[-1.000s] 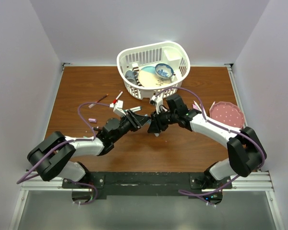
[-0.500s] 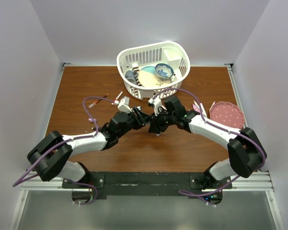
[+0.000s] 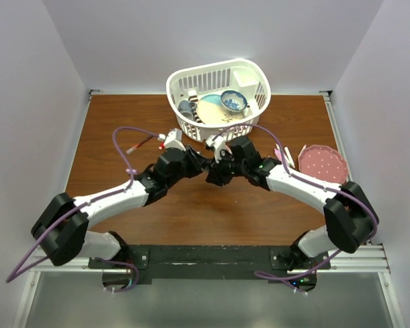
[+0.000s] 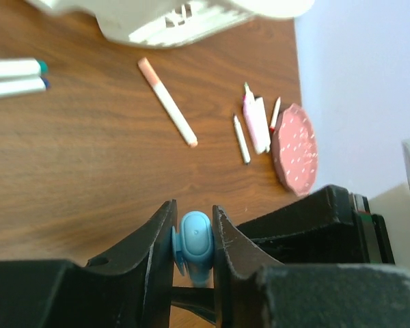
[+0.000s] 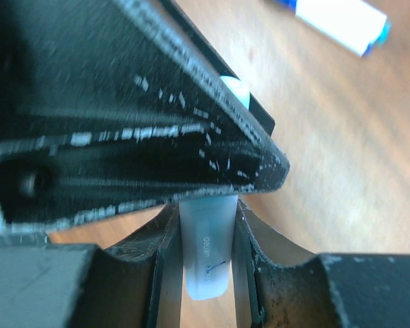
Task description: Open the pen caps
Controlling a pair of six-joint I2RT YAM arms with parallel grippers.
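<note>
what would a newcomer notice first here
The left gripper and right gripper meet nose to nose above the brown wooden table, the left pinching a light blue plastic pen cap, the right clamping a white marker barrel. Behind them a white slotted plastic basket of dishes sits at the far edge.

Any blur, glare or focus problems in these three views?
Top external: sharp, evenly lit. Left wrist: white basket at the top edge blurred; light blue cap between the fingers clear. Right wrist: the other arm's black finger crowds the lens, soft; white marker barrel legible.
</note>
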